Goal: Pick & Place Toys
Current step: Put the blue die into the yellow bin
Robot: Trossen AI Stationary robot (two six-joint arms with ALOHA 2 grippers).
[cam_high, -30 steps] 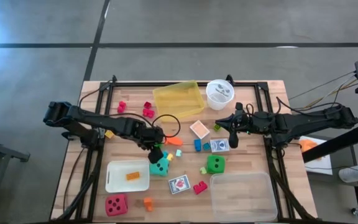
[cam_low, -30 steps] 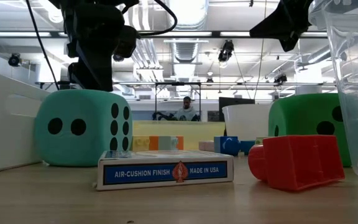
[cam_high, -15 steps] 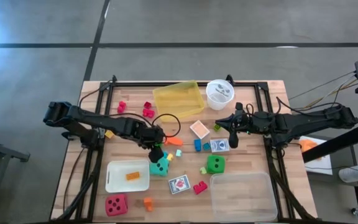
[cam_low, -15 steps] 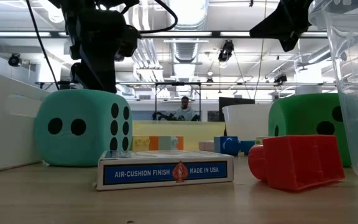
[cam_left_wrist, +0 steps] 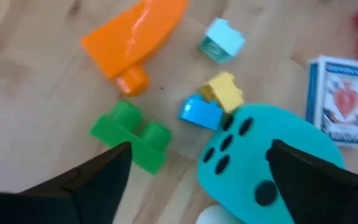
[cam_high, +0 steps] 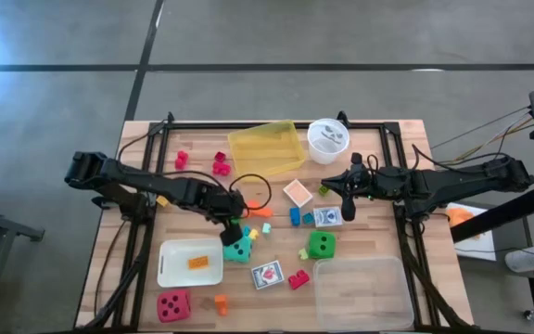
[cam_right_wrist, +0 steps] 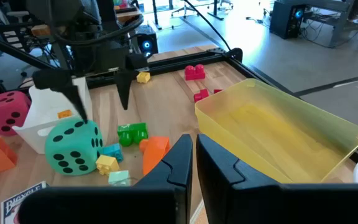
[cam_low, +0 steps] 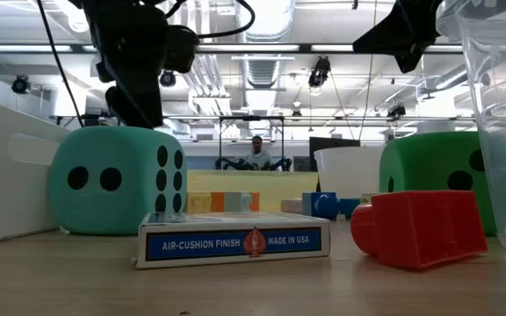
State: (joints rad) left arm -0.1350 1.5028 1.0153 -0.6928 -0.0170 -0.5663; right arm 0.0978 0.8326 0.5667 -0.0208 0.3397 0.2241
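High view: left end effector (cam_high: 233, 228), fingers spread and empty, hovers just above the teal black-dotted plastic die (cam_high: 237, 247) at centre-left of the wooden counter (cam_high: 378, 158); right end effector (cam_high: 347, 210) waits clenched at centre-right.

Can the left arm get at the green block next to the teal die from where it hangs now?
Probably yes. The left gripper hangs open just above the green block, which lies flat on bare wood. The teal die and a small blue block sit close by, so one finger could nudge them.
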